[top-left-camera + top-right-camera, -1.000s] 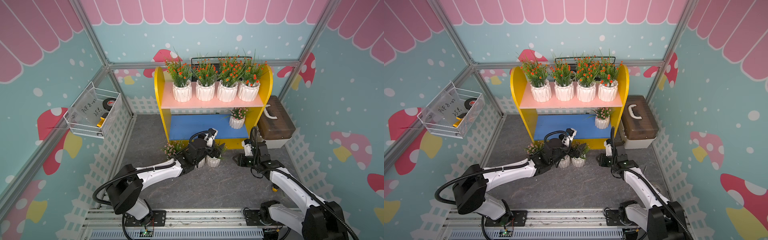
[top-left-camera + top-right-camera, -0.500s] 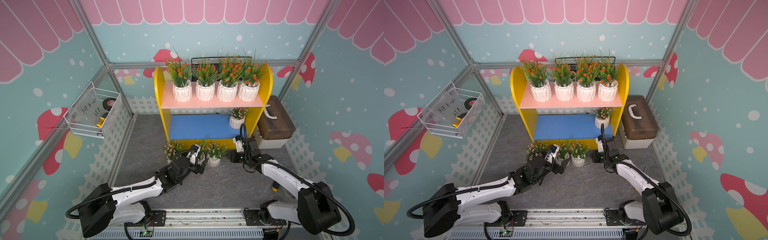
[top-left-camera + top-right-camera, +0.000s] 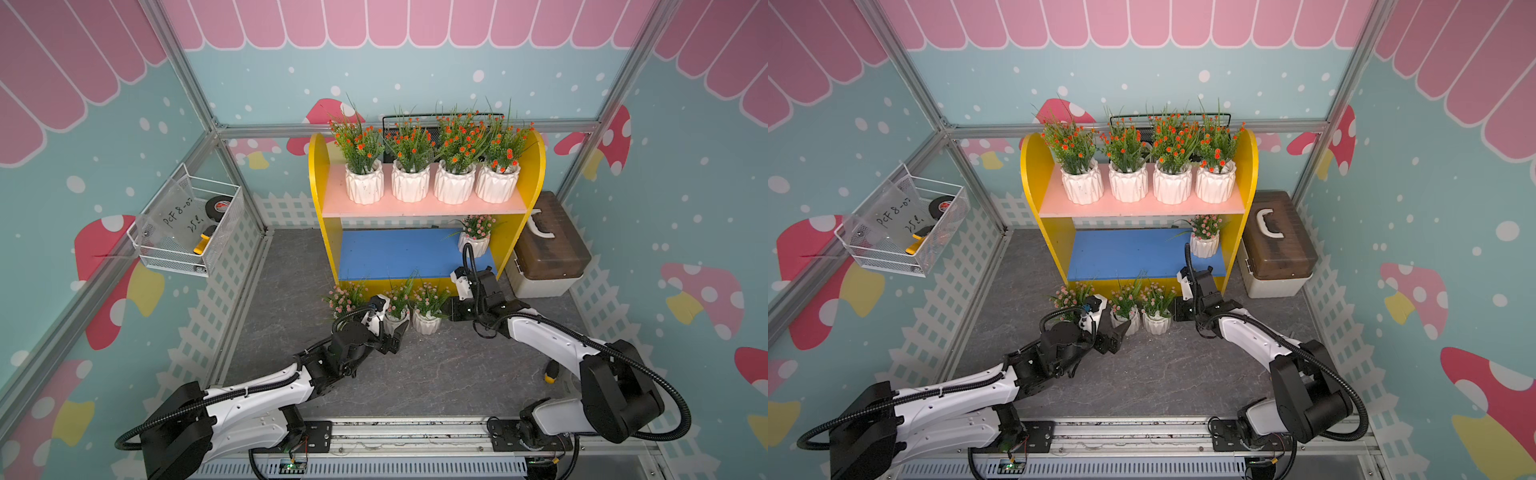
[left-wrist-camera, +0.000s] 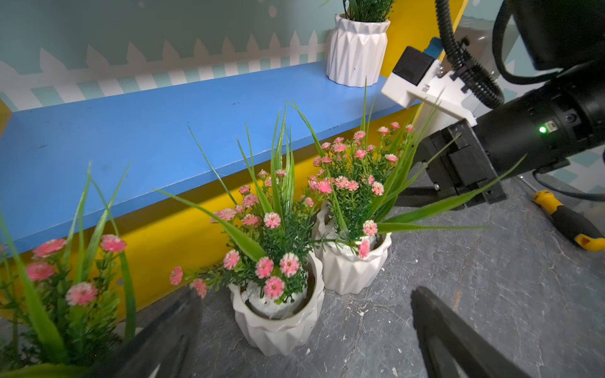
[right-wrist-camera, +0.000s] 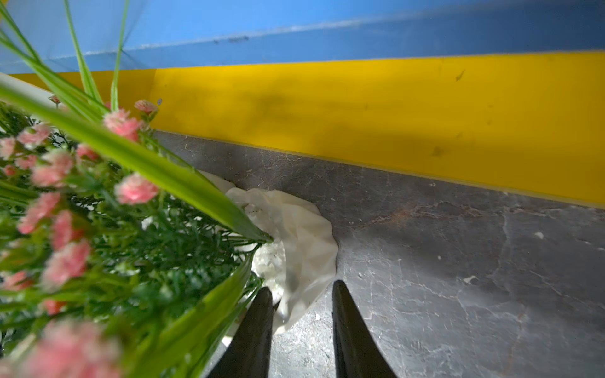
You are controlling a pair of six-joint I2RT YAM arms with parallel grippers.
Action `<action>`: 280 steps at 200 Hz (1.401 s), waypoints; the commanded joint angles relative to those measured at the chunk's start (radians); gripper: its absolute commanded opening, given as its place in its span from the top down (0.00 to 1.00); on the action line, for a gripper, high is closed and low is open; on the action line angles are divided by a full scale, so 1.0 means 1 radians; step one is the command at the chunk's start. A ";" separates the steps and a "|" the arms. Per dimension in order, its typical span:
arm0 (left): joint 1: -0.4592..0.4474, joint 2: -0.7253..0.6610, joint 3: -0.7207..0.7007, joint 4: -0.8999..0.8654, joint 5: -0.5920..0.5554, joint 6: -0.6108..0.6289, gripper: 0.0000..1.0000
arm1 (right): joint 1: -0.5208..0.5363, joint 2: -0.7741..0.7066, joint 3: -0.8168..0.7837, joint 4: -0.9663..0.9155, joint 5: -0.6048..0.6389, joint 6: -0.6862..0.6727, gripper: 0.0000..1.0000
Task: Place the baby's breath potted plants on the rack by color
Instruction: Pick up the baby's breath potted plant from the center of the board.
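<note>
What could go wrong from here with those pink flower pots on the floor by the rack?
The right gripper straddles only the rim of the floor pot nearest the right arm. A one-wall pinch could let it tilt or slip on lifting.
Its sprigs mingle with those of the middle pot close beside it, so a lift may drag or tip that one.
The left gripper stands open at the middle pot, so the two grippers might bump.

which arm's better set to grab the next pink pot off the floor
Right, probably. The right gripper straddles the rim of the rightmost floor pot, in front of the blue board. The left gripper is open, framing the middle pot without touching it.
</note>
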 commanded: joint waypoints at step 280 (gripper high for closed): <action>-0.002 0.030 -0.046 0.115 0.082 0.040 0.02 | 0.077 -0.083 0.144 -0.271 0.147 -0.090 0.97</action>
